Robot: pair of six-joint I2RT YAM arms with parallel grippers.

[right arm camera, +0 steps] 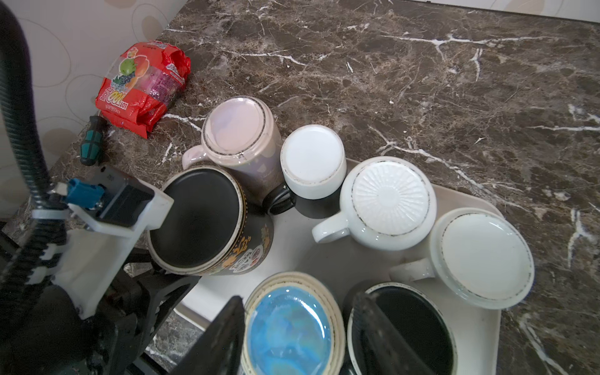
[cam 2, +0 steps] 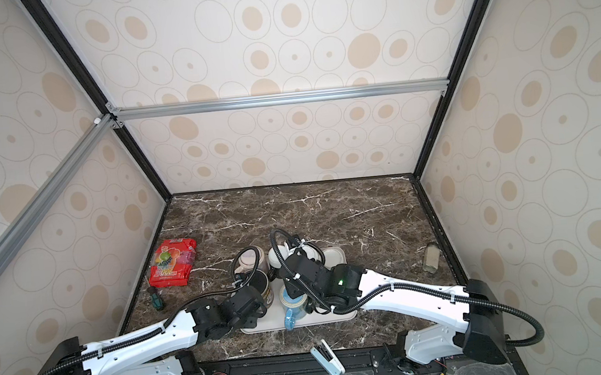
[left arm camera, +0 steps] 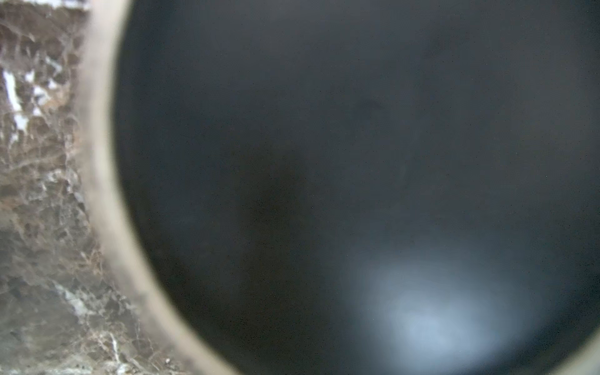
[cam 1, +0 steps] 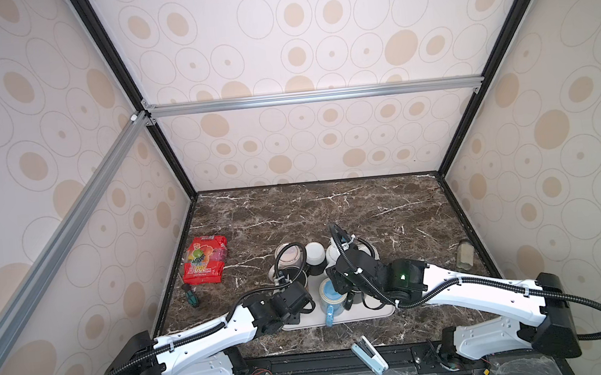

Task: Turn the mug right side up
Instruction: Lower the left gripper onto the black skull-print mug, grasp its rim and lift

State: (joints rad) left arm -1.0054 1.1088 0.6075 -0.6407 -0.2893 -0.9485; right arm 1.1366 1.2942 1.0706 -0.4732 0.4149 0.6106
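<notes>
Looking down in both top views, I see the blue mug (cam 1: 330,294) upside down on the tray (cam 1: 384,309); right wrist view: right gripper (right arm camera: 297,328) jaws are above it, part open, empty; left wrist view: black mug (left arm camera: 357,162) base, blurred; left gripper (cam 1: 296,309) state unclear.

The countertop (right arm camera: 422,81) is showing dark brown marble with white veins. The blue mug (right arm camera: 289,328), at the lower centre of the right wrist view, is showing a glossy mottled blue base ringed in cream. The black mug (right arm camera: 201,220) is carrying gold and white ornament. The snack packet (right arm camera: 143,84), upper left, is showing red with printed fruit. The tray (right arm camera: 480,328) is looking pale beige.
</notes>
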